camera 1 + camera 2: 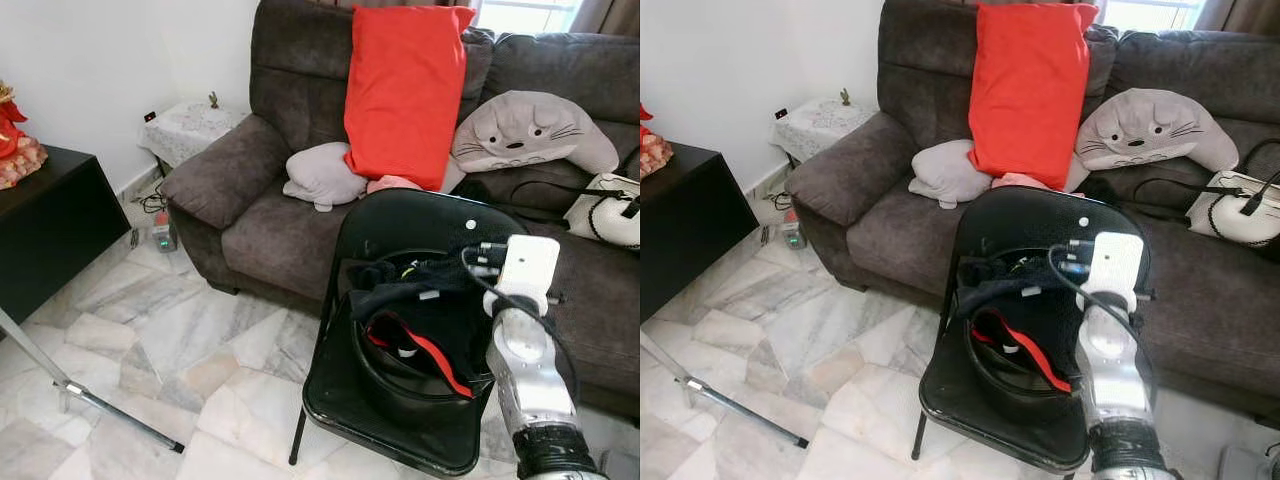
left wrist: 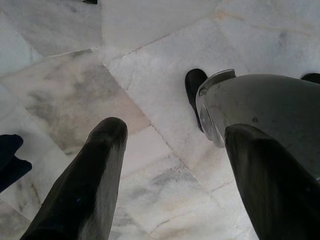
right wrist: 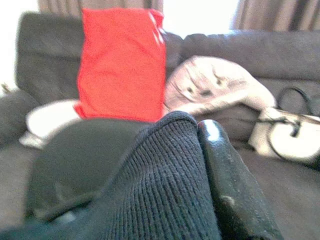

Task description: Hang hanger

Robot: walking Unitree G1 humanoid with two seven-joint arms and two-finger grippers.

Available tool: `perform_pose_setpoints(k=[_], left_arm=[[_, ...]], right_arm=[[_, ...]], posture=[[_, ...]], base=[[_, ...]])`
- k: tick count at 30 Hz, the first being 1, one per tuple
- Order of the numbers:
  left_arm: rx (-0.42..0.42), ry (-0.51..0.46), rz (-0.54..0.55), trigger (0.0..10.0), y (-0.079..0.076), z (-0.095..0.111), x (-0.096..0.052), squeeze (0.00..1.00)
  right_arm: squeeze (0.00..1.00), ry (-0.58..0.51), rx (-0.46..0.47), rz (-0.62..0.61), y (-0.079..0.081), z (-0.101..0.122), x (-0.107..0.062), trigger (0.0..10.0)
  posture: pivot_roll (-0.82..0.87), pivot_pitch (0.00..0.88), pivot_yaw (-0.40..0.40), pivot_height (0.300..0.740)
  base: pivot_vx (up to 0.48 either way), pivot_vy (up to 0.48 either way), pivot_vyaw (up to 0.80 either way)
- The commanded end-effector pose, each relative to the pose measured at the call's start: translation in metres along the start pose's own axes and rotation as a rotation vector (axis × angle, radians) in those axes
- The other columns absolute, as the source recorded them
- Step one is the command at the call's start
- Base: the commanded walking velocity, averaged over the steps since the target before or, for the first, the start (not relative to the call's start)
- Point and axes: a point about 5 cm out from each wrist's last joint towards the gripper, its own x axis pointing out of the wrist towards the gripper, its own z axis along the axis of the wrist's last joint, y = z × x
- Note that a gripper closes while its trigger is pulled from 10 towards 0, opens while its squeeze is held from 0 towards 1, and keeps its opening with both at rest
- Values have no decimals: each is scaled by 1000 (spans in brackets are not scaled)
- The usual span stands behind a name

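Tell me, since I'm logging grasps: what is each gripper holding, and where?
The right gripper pinches a fold of dark knitted cloth over the basket. The left gripper is open, empty.

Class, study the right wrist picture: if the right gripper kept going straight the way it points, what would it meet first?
Probably the black chair's backrest just ahead, then the red cushion on the sofa. The right gripper already pinches dark knit fabric; depth is unclear.

Dark knit garment (image 3: 165, 185) drapes over the right gripper (image 3: 220, 175), hiding one finger; the sofa (image 3: 300, 50) behind is blurred, and no hanger can be made out.
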Motion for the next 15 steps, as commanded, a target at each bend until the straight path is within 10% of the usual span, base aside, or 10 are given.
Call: perform_pose_setpoints(k=[1,8,9,10,15], left_arm=[[15,31,17,10000,4,-8,-2,0],[15,31,22,10000,4,-8,-2,0],[15,31,23,10000,4,-8,-2,0],[14,31,23,10000,4,-8,-2,0],[9,33,27,10000,4,-9,-2,0]], right_arm=[[0,-169,21,74,15,38,3,0],[0,-239,-48,148,34,56,1,0],[0,-216,-29,142,34,53,0,2588],[0,-189,-34,140,35,49,0,10000],[0,-48,9,134,38,25,-5,10000]], posture=[[-8,72,49,740],[-7,73,50,740],[-7,71,49,740],[-7,70,48,740],[-4,68,47,740]], base=[[0,0,0],[0,0,0],[0,0,0],[0,0,0],[0,0,0]])
